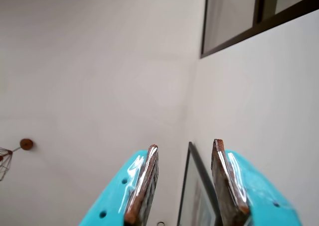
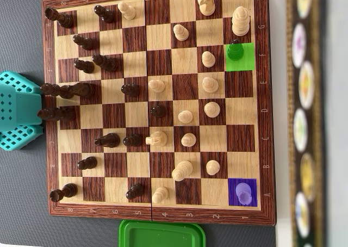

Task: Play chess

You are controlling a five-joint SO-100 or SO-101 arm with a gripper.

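Item: chessboard (image 2: 155, 211), wooden, lying flat under the overhead view, mid-game.
- Dark pieces: mostly on the left half in that view; a few stand near the centre line.
- Light pieces: centre and right half.
- Marked squares: a green square (image 2: 246, 61) at upper right carrying a green-tinted piece (image 2: 235, 50); a purple square (image 2: 237, 192) at lower right carrying a purple-tinted piece (image 2: 244, 193). You may read these as source and destination, though which is which cannot be told.
- Surroundings: green lid or tray (image 2: 162, 233) just below the board's lower edge; turquoise arm base (image 2: 19, 111) at the left edge, touching the board frame.

Item: gripper (image 1: 183, 151), turquoise with brown pads, in the wrist view.
- State: jaws parted, nothing between them.
- Aim: it points at a wall and a window frame (image 1: 234, 37), not at the board, so the arm appears raised or parked.

Handling notes: bring the wrist down over the tinted piece first. Approach from above, since neighbours stand close. Close on the piece's body, lift clear of surrounding heads, then travel along the right edge.
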